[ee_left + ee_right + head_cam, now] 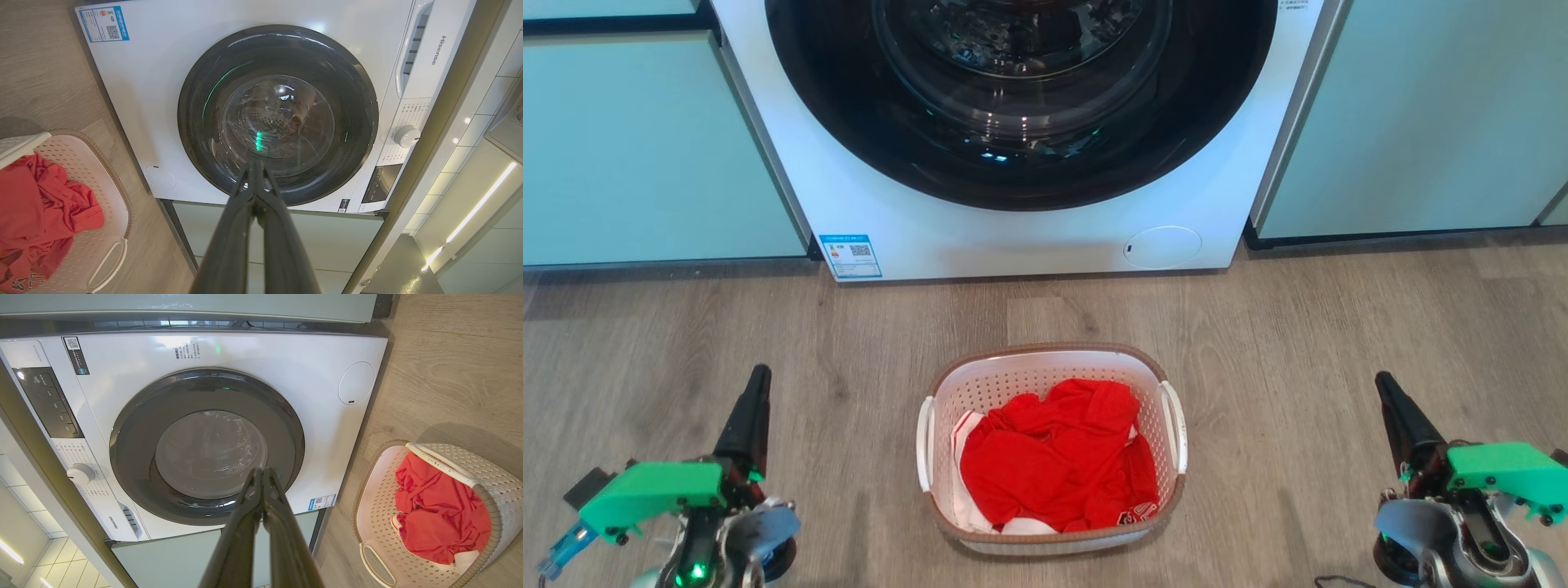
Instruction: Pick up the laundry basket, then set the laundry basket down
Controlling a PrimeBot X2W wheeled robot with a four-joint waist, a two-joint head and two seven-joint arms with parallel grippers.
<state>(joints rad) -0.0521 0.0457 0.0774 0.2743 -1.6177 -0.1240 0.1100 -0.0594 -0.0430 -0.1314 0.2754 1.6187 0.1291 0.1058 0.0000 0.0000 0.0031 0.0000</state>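
Head view: small white perforated plastic laundry basket [1045,349] (brown woven-look rim) sits on grey wood-grain floor [1339,343] at 6 o'clock, glossy white front-load washing machine [931,237] at 12. Left gripper [758,380] at the basket's 8 o'clock, right gripper [1384,384] at 4. Both are well apart from it, fingers pressed together, holding nothing. Risk, imo: slim smooth side handles [1176,429] could slip from the long dark fingers, and an uneven lift would tilt it and spill the soft crumpled red garment [1054,457].
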